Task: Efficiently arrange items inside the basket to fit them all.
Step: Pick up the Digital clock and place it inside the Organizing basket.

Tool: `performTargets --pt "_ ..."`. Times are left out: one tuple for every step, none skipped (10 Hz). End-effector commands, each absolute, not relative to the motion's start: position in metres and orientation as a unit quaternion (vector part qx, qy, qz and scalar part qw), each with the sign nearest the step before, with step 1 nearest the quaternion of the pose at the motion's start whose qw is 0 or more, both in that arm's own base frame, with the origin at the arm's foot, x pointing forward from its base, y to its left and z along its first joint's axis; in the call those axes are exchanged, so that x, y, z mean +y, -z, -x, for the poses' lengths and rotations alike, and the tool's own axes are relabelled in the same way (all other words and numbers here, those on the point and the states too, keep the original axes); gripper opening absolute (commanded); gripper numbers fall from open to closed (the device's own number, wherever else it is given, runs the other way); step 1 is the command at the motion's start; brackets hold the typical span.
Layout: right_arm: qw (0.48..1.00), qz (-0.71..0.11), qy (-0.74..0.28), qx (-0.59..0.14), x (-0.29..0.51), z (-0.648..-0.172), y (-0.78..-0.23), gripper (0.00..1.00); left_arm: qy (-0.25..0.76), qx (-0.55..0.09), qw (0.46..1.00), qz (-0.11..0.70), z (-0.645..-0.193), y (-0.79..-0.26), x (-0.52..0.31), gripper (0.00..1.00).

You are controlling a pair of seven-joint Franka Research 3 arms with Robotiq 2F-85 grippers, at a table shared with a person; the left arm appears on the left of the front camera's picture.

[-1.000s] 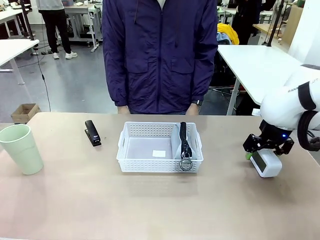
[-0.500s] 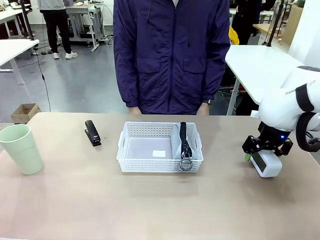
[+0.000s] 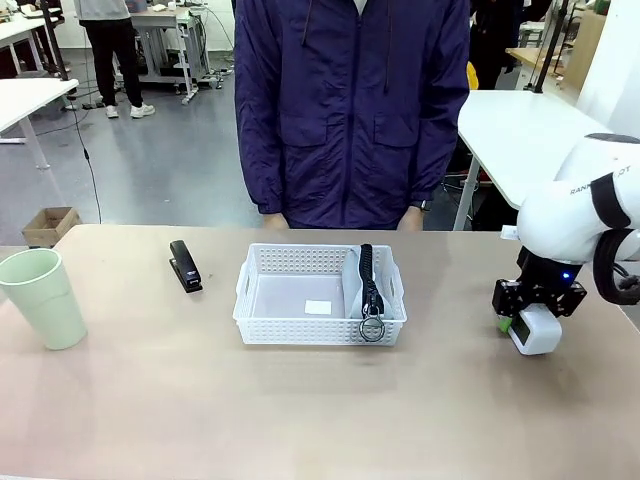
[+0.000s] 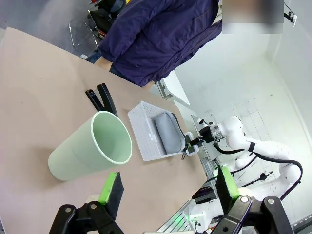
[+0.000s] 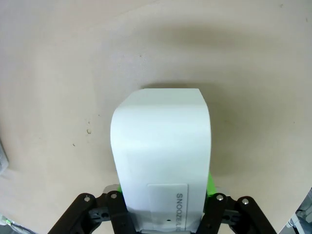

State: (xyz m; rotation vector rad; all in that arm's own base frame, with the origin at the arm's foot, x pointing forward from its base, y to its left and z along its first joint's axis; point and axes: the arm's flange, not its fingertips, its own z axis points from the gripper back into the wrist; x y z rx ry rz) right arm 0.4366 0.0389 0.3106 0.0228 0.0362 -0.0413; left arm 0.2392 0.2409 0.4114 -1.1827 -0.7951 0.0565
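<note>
The white basket (image 3: 300,331) stands mid-table with the grey pouch (image 3: 366,283) on edge along its right wall, ring hanging over the near rim. A small black stapler (image 3: 184,266) lies left of the basket, and farther left stands the pale green cup (image 3: 42,297). At the right, my right gripper (image 3: 530,318) is shut on the white clock (image 3: 536,331), holding it close over the table. From the right wrist the clock (image 5: 161,146) sits between the green pads (image 5: 210,184). My left gripper (image 4: 168,187) is open, short of the cup (image 4: 92,146), with stapler (image 4: 100,97) and basket (image 4: 141,131) beyond.
A person in a dark blue jacket (image 3: 350,110) stands at the far edge behind the basket, hands low at the table's rim. Bare tabletop (image 3: 300,410) stretches across the near side and between the basket and the right gripper.
My right gripper has come down a little and closed on the clock, so the clock now shows narrower and more upright in the gripper. The person has shifted to the right behind the table.
</note>
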Motion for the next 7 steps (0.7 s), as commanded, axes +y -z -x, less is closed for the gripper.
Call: performTargets --pt "0.999 0.01 0.031 0.027 0.0424 -0.4427 -0.3127 0.0 -0.016 -0.377 0.749 0.545 -0.2396 -0.4126 0.2408 1.0" --pt "0.999 0.01 0.032 0.031 0.0421 -0.4424 -0.3122 0.0 -0.016 -0.377 0.749 0.545 -0.2396 -0.4126 0.2408 1.0" --pt "0.999 0.01 0.034 0.031 0.0423 -0.4424 -0.3114 0.0 -0.016 -0.377 0.749 0.545 -0.2396 -0.4126 0.2408 1.0" --pt "0.999 0.01 0.035 0.032 0.0419 -0.4422 -0.3106 0.0 -0.016 -0.377 0.749 0.545 -0.2396 -0.4126 0.2408 1.0" --pt "0.999 0.009 0.035 0.032 0.0414 -0.4415 -0.3106 0.0 -0.016 -0.377 0.749 0.545 -0.2396 -0.4126 0.2408 1.0" --pt "0.999 0.009 0.036 0.033 0.0403 -0.4401 -0.3118 0.0 -0.016 -0.377 0.749 0.545 -0.2396 -0.4126 0.2408 1.0" --pt "0.999 0.005 0.033 0.031 0.0379 -0.435 -0.3203 0.0 -0.016 -0.377 0.749 0.545 -0.2396 -0.4126 0.2408 1.0"
